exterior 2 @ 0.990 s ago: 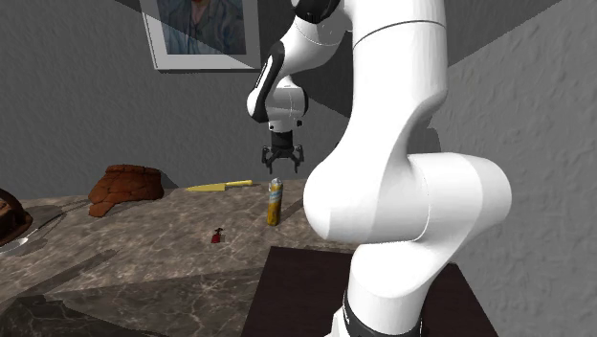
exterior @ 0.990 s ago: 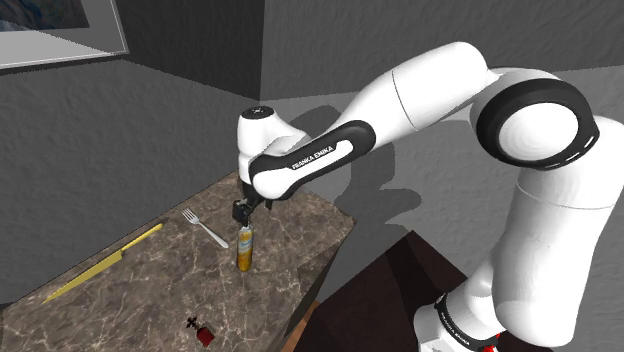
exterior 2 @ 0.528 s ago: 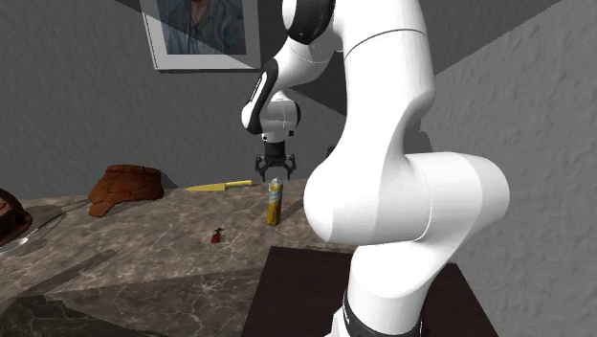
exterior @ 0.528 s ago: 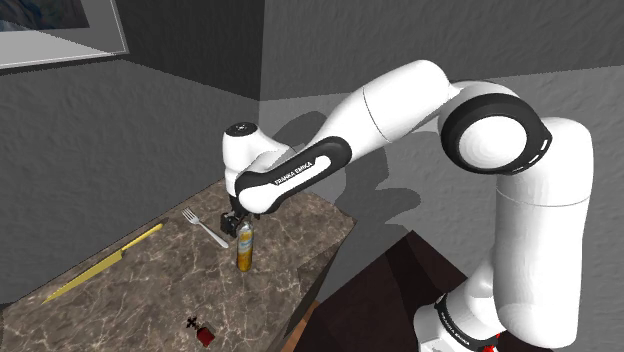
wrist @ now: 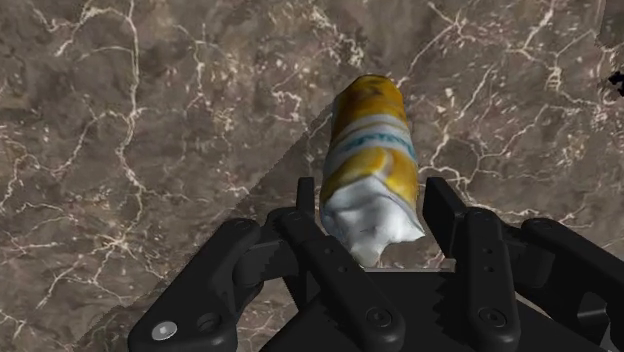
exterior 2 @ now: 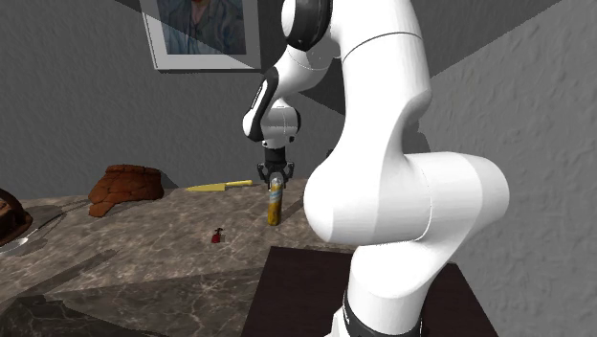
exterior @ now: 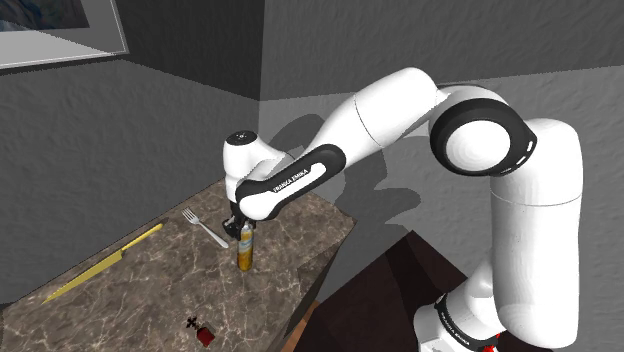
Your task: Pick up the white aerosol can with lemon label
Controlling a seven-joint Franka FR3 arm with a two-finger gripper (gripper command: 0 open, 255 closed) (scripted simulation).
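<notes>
Not yet clamped, with the gripper point(wrist: 370, 195) open around the white top of the aerosol can point(wrist: 368, 140), one black finger on each side. Fingers high, around the can's top, with most of the body free below. Standing upright on the marble counter point(exterior: 140, 300), not yet lifted, close to the edge at four o'clock in the shoulder view. Beyond, at ten o'clock from the can, a fork point(exterior: 205, 228); at nine o'clock, farther off, a yellow knife point(exterior: 100, 263); at seven o'clock, well apart, a small red object point(exterior: 203, 335). Likely to slip from a narrow hold on a smooth round wall if raised sharply. Could swing or pivot in the grip, if held far above the middle. If dropped, could topple and roll off the near edge at four o'clock.
</notes>
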